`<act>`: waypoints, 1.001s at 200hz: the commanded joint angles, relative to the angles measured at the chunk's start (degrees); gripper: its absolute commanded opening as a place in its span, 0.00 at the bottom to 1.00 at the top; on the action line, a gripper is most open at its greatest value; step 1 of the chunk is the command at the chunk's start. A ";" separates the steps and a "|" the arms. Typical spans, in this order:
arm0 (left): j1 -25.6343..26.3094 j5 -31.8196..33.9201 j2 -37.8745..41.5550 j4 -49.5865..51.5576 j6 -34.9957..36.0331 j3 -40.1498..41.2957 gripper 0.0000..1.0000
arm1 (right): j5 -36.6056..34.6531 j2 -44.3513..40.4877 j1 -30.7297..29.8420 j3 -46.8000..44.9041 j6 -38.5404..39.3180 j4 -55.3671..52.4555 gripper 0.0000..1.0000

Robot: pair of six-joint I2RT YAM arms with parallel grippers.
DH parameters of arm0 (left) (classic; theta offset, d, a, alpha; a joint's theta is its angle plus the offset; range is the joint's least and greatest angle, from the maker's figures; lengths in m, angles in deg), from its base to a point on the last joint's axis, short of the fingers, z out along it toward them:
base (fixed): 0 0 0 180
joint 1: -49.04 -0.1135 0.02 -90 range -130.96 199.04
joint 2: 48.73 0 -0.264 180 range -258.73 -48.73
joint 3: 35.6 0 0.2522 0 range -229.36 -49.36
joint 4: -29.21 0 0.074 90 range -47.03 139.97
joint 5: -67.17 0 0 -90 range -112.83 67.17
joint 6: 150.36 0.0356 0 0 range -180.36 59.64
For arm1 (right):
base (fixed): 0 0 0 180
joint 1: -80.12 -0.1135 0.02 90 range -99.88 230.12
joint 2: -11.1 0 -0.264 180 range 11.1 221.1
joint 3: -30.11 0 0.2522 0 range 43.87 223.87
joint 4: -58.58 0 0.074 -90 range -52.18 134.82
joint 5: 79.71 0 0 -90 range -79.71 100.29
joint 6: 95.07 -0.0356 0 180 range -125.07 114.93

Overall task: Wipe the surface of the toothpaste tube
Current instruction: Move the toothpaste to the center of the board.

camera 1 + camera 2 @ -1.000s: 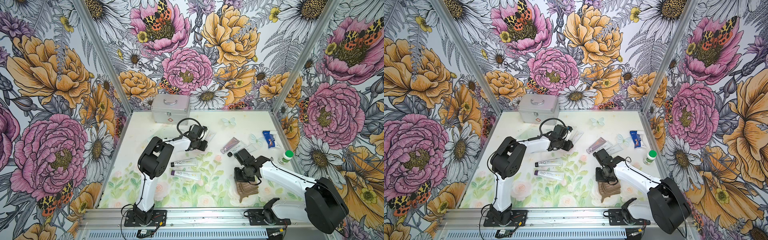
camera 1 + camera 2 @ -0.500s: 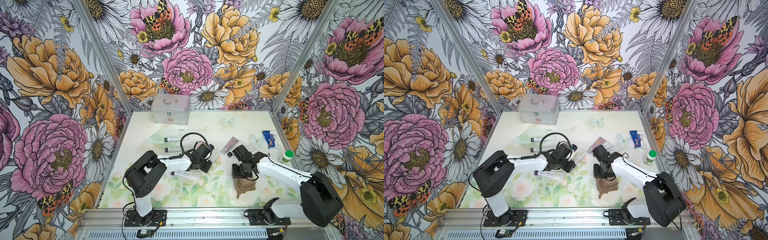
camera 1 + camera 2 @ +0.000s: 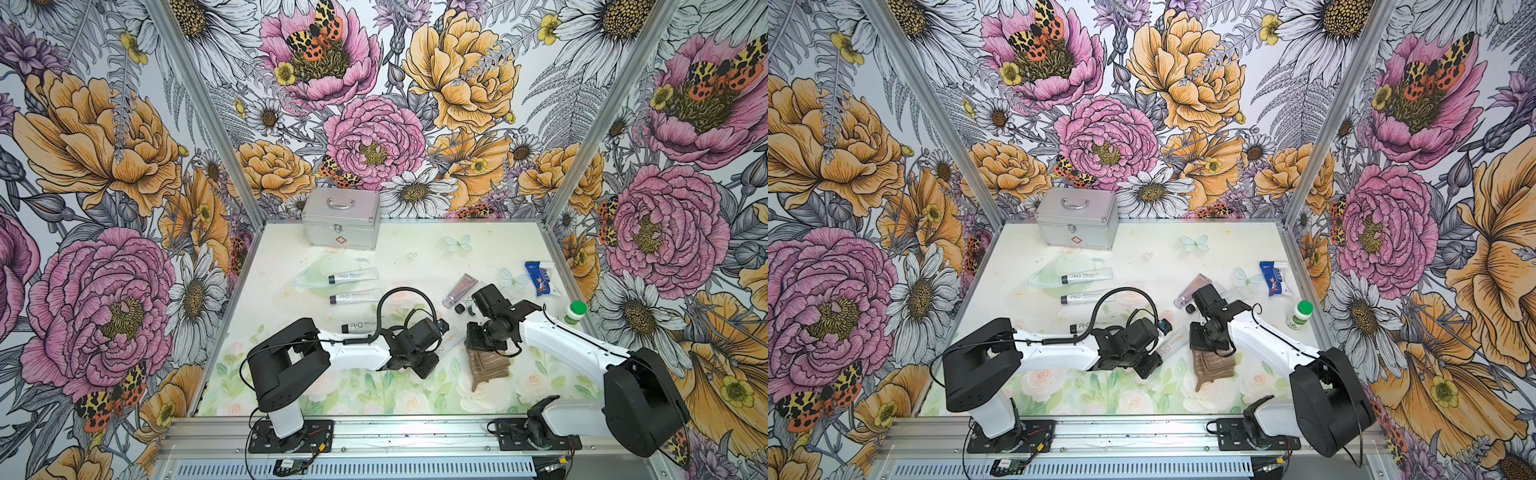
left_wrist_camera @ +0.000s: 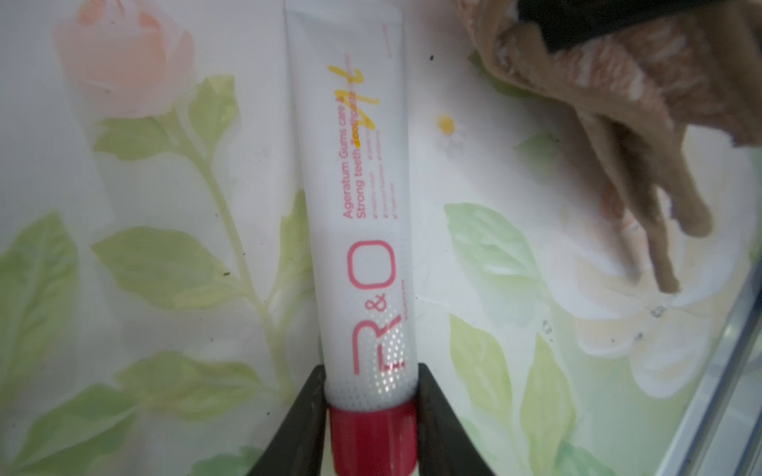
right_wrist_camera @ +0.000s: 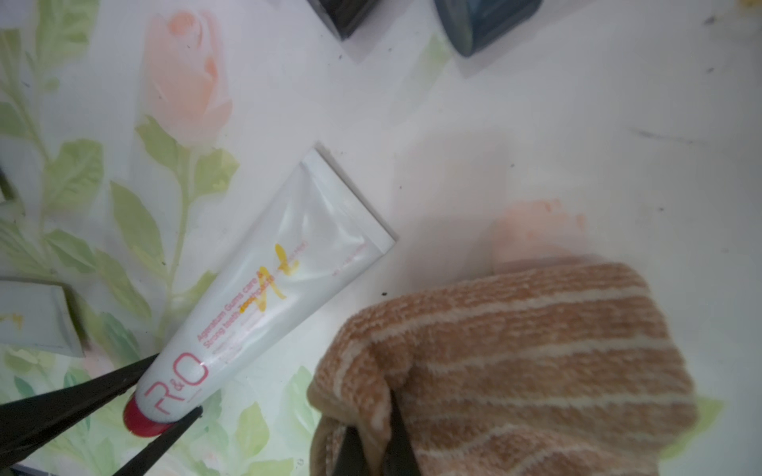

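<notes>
Left end effector [image 4: 371,371] pinches toothpaste tube [image 4: 354,185] (cap end), cloth [image 5: 515,350] nearby.

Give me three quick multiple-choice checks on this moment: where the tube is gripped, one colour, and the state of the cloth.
1. Where does the left hand grip the toothpaste tube?
A. at the crimped end
B. at the end by the red cap
C. at mid-length

2. What colour is the scribble on the tube?
A. yellow
B. blue
C. black

3. How is the cloth at the right hand?
A. pressed flat on the tube
B. held, apart from the tube
C. lying loose, unheld

Answers:
1 B: its fingers flank the tube right beside the cap.
2 A: yellow strokes cross the pink lettering.
3 B: bare table shows between cloth and tube, and the hand pinches a fold.
</notes>
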 commanded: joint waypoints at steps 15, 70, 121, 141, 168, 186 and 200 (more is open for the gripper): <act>0.77 -0.62 -1.28 -4.76 -0.83 0.97 0.35 | 5.60 -1.76 0.30 0.32 0.98 1.06 0.00; 3.06 -0.99 -1.73 -5.65 -1.36 1.00 0.35 | 7.54 2.43 0.38 4.26 1.65 2.53 0.00; 4.27 0.28 0.94 -4.54 -1.98 3.03 0.35 | 8.24 7.01 0.40 5.43 2.13 3.03 0.00; 4.28 0.56 1.11 -4.34 -2.08 3.38 0.35 | 7.89 6.39 0.48 3.83 2.20 3.14 0.00; 4.28 0.32 0.94 -4.30 -2.11 3.28 0.35 | 8.23 7.32 0.43 2.57 2.03 3.88 0.00; 4.35 0.10 0.85 -4.24 -2.11 3.12 0.35 | 8.23 8.92 0.33 2.66 2.10 4.54 0.00; 4.45 0.14 1.10 -4.02 -2.23 3.33 0.35 | 7.52 10.47 0.40 2.71 2.45 4.50 0.00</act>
